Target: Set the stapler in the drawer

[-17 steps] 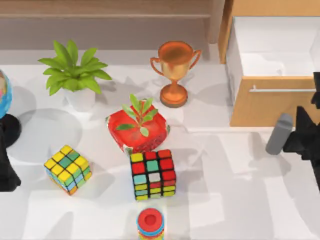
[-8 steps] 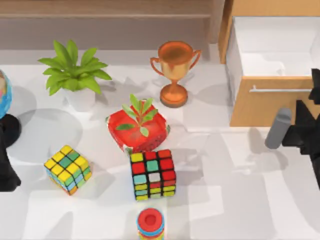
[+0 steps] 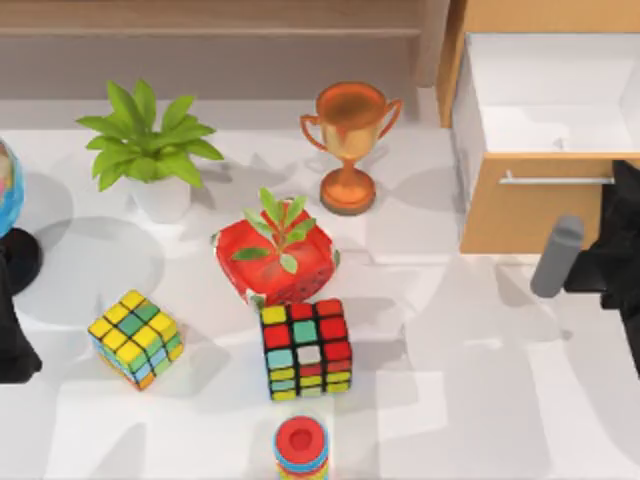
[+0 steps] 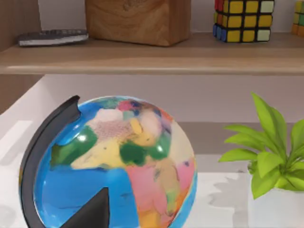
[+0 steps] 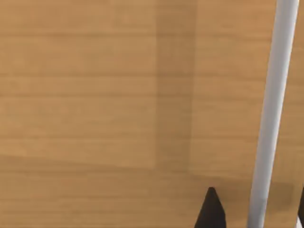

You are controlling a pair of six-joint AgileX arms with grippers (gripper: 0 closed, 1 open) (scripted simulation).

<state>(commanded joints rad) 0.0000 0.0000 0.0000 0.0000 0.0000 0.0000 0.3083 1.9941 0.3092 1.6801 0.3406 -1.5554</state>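
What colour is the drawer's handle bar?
Silver-white, against the tan wooden front of the drawer; the handle shows best in the right wrist view.

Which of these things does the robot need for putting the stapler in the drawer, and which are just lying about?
For the job:
drawer, pulled open
right gripper, fingers apart around the silver handle

Lying about:
trophy
white-potted plant
red-potted plant
tilted cube
black-edged cube
globe
left gripper, parked at the table's left edge
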